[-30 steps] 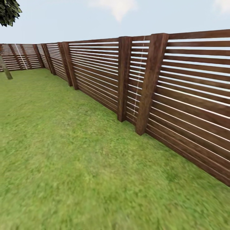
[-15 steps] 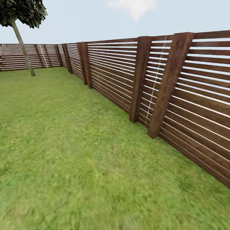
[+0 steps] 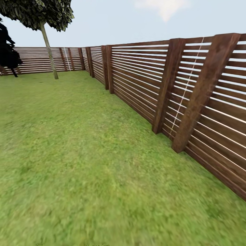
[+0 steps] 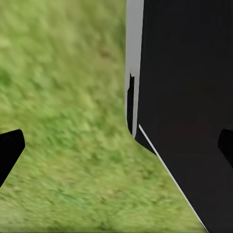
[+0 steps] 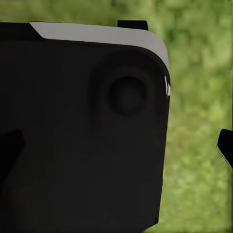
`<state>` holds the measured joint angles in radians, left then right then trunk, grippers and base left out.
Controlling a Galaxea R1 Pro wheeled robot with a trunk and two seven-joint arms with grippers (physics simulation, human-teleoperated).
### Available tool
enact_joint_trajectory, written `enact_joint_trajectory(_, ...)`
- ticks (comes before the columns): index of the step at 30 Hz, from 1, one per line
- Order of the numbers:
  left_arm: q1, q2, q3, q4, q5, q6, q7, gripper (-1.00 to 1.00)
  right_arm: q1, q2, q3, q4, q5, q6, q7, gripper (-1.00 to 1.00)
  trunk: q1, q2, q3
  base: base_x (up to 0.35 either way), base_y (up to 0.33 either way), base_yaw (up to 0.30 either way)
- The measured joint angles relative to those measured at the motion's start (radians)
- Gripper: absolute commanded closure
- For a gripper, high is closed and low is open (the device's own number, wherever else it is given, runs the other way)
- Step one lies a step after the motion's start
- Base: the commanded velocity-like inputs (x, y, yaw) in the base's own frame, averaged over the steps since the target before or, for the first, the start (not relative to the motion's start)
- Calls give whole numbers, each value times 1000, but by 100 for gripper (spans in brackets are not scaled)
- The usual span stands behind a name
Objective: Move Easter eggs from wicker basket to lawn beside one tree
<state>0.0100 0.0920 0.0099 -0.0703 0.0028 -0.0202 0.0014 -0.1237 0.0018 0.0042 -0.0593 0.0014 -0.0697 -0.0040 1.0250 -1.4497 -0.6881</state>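
Observation:
The lawn [image 3: 85, 153] spreads wide and green in front of me. A tree [image 3: 50, 58] with a thin leaning pale trunk and a dark leafy crown stands far off at the back left, near the fence corner. The three Easter eggs and the wicker basket are out of view. In the left wrist view, my left gripper [image 4: 116, 148] is open over grass beside my own black body, with nothing between its fingertips [image 4: 9, 148]. In the right wrist view, my right gripper [image 5: 116, 145] is open too, empty, with one fingertip [image 5: 225, 145] over grass.
A dark brown slatted wooden fence [image 3: 153, 85] with thick posts runs along the right side and across the back. A dark bush or second tree [image 3: 7, 51] shows at the far left edge. My black body panel [image 5: 82, 131] is close to both wrists.
The whole head view has swung to the left: the fence has slid to the right in the picture, and the tree has come further into view. This is camera motion.

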Motion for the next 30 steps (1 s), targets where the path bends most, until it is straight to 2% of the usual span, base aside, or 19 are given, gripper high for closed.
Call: enact_joint_trajectory(30,0,0,0,0,0,0,0,-100,0,-2,-3,0,0,-4,-1,-100,0,0,0,0,0,284)
